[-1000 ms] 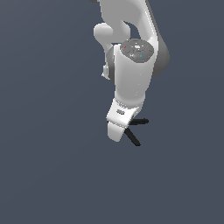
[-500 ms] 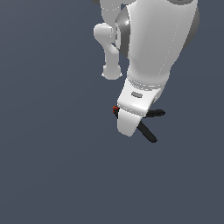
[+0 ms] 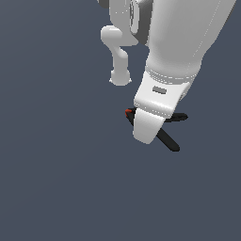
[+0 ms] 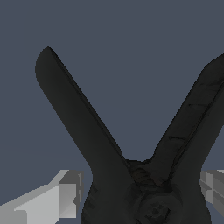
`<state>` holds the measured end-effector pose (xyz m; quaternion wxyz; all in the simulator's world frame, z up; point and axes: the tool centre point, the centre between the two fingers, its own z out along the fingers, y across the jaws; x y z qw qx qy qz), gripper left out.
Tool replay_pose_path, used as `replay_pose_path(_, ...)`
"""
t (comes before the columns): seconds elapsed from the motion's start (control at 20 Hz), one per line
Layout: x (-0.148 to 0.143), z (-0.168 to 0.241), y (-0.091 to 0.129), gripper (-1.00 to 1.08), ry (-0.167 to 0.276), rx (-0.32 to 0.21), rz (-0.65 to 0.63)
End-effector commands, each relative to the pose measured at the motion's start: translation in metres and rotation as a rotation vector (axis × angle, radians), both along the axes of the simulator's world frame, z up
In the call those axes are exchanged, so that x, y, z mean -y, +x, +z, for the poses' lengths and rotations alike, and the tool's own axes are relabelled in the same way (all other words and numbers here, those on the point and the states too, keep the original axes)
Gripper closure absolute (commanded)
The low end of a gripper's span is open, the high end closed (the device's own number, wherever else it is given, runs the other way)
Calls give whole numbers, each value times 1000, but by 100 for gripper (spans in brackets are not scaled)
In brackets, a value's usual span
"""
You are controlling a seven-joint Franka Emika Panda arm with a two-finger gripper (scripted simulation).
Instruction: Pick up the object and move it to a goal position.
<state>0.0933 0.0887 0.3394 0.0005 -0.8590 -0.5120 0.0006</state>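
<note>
I have the hand (image 3: 147, 134) low over the one spring clamp (image 3: 167, 139), whose hinge sits between my fingers (image 4: 57, 199) while its two handles splay out ahead of the hand and its orange-red tip pokes out behind. The fingers stand on either side of the hinge, and they are pinching it. I judge this the carry step: the clamp is already gripped and travels with the hand; no goal marker shows.
</note>
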Motion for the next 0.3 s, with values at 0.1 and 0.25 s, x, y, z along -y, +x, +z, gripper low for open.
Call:
replay_pose_path(0.1,-2,7,3,108,0,2,0)
replay_pose_path(0.25,-2,7,3,108,0,2,0)
